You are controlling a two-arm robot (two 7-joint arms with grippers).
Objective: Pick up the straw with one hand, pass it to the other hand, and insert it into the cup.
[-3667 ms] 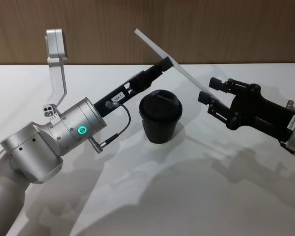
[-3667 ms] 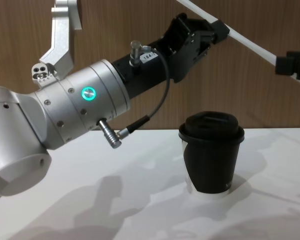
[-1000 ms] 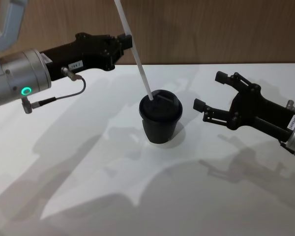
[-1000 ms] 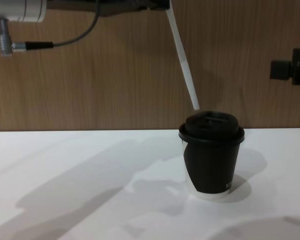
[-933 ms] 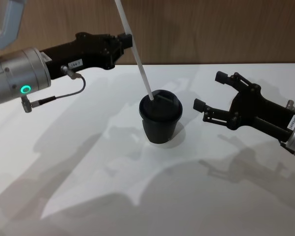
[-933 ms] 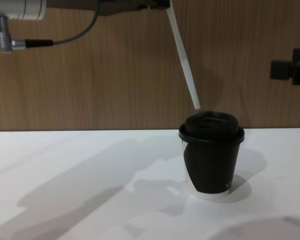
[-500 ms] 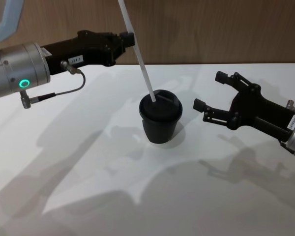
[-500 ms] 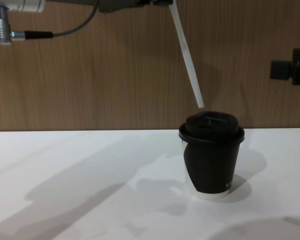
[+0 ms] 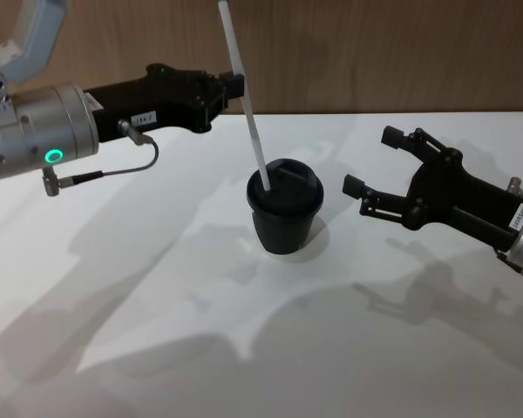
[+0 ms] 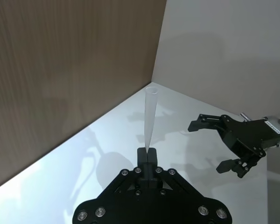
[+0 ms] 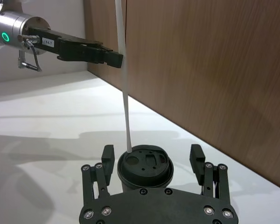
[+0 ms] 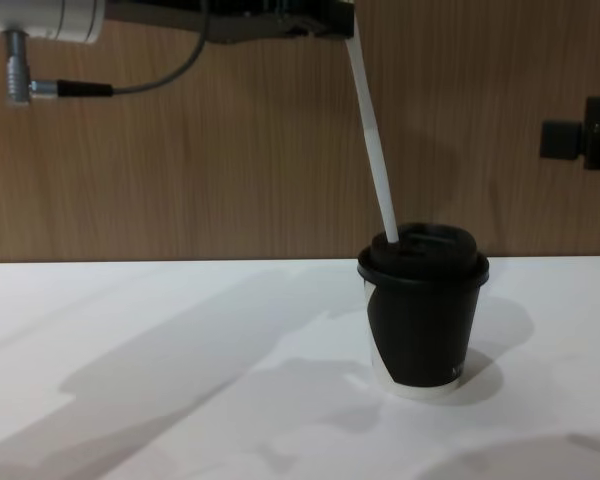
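Straw (image 9: 254, 139) in left end effector (image 9: 236, 88), tip seemingly at cup (image 9: 283, 228)

The head camera is looking down on the table (image 9: 157, 305); the chest camera, low across it at the wall (image 12: 180, 170). Wrist cameras are peering past the left gripper (image 10: 148, 154) and right gripper (image 11: 151, 154). All four views are sharing the straw (image 9: 254, 139); three, the cup (image 9: 284, 218).
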